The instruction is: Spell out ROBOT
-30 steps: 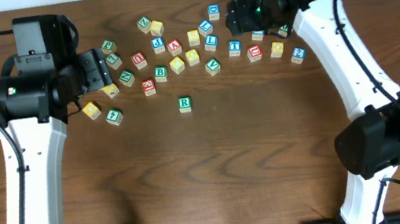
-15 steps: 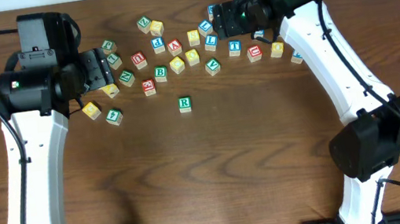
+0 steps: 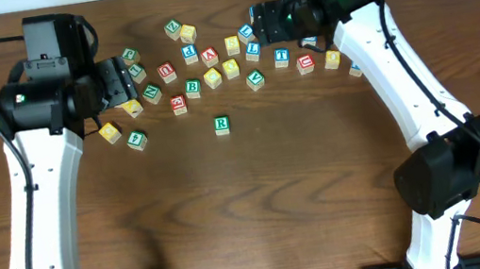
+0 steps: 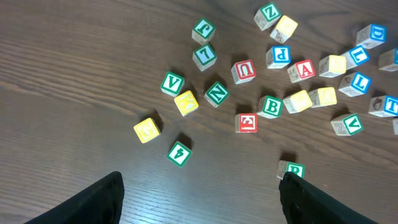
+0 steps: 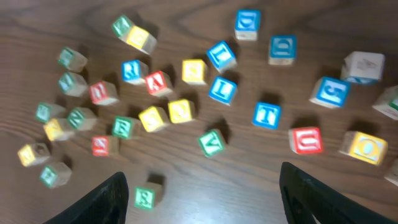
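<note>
Several lettered wooden blocks lie scattered across the far part of the table. A green R block [image 3: 221,124] sits alone in front of the scatter; it also shows in the left wrist view [image 4: 292,168] and the right wrist view [image 5: 145,198]. A green B block [image 3: 193,87], a blue T block [image 3: 281,55] and a yellow O block [image 5: 367,147] lie in the scatter. My left gripper [image 3: 115,82] hovers open and empty over the left end [image 4: 199,186]. My right gripper [image 3: 266,24] hovers open and empty over the far right part [image 5: 202,186].
A yellow block [image 3: 109,132] and a green block marked 4 [image 3: 136,139] lie at the scatter's left edge. A red U block [image 5: 306,140] lies next to the yellow O. The wooden table [image 3: 261,208] stretches toward the near edge.
My right gripper has moved left over the blocks. My left arm has shifted slightly. No block has moved.
</note>
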Controlling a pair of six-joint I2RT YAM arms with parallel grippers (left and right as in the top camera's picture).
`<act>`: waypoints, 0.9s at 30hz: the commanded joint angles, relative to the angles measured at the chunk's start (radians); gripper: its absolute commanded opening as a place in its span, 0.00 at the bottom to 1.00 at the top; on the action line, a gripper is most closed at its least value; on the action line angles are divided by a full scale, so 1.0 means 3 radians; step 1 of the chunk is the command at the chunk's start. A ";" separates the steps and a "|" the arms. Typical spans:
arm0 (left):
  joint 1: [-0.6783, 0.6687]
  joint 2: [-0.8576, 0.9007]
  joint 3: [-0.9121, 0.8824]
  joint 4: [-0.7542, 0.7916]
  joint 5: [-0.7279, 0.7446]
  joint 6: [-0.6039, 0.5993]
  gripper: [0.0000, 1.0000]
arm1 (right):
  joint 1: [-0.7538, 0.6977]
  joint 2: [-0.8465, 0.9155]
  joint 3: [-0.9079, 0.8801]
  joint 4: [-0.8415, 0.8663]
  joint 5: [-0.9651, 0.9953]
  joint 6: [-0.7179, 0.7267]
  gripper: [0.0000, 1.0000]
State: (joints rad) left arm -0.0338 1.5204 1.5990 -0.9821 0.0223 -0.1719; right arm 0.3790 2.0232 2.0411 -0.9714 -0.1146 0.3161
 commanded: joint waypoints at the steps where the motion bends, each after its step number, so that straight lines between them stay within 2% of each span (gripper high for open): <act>1: 0.0019 0.0076 0.0070 0.0032 -0.0144 -0.0055 0.79 | 0.0149 0.0100 0.0064 0.0132 0.0004 0.0207 0.72; 8: 0.0225 0.0070 0.0070 0.0048 -0.0290 -0.0057 0.79 | 0.0458 0.0296 0.0067 0.0716 -0.0083 0.0476 0.64; 15: 0.0505 0.0072 0.0070 0.0034 -0.0289 -0.0164 0.79 | 0.0715 0.0638 0.0069 0.1266 -0.0151 0.0746 0.64; 20: 0.0547 0.0072 0.0069 0.0029 -0.0287 -0.0184 0.79 | 0.0880 0.0936 0.0069 0.1423 0.0099 0.0877 0.64; 27: 0.0544 0.0076 0.0010 0.0009 -0.0287 -0.0184 0.79 | 0.0938 0.1194 0.0069 0.1472 0.0125 0.0877 0.61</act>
State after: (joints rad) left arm 0.1284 1.5429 1.5990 -0.9733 -0.0521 -0.2134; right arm 0.6491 2.3505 2.0464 -0.5362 -0.1070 0.5598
